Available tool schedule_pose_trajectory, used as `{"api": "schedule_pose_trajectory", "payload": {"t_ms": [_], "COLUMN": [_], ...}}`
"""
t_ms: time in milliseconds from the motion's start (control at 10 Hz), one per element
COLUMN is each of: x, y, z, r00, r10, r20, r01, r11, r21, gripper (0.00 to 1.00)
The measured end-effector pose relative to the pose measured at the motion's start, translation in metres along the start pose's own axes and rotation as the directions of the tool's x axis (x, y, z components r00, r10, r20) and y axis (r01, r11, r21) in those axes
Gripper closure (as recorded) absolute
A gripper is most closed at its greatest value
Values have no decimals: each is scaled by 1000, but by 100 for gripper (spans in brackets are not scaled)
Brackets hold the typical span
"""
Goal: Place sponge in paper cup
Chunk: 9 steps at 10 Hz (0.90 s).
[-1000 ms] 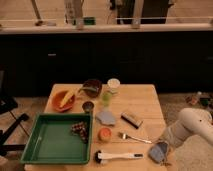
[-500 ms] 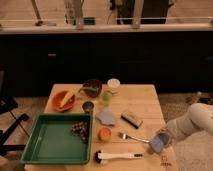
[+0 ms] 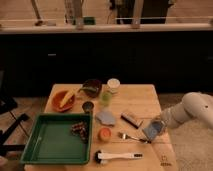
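Observation:
The sponge [image 3: 153, 129] is a small flat blue-grey pad, tilted and held just above the table's right front part. My gripper [image 3: 157, 128] is shut on it, with the white arm [image 3: 192, 112] reaching in from the right. The paper cup [image 3: 113, 84] is short and white and stands upright at the back middle of the wooden table [image 3: 142, 97], well behind and to the left of the gripper.
Near the paper cup are a translucent green cup [image 3: 105, 97], a dark bowl [image 3: 92, 88], a small dark cup [image 3: 88, 106] and an orange bowl [image 3: 64, 100]. A blue-grey cloth piece [image 3: 106, 117], brown-black block [image 3: 131, 119], fork [image 3: 131, 137], orange item [image 3: 104, 134], white brush [image 3: 118, 156] and green tray [image 3: 56, 141] lie in front.
My gripper has risen from the table's front right corner and moved slightly back, and the blue-grey sponge is still in it. Nothing else on the table has moved.

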Motion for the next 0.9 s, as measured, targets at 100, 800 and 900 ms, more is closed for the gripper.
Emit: {"api": "schedule_pose_trajectory", "payload": {"t_ms": [100,800,900], "x": [0,-1,-1], "y": [-13,-24,-24], "z": [-3,-5,-5], "r00": [1000,1000,1000], "r10": [-4,-13,-13], "r20": [6,13,12], "r01": [4,13,13], "r11": [1000,1000,1000], "r21": [15,26,26], "gripper": [100,100,100]}}
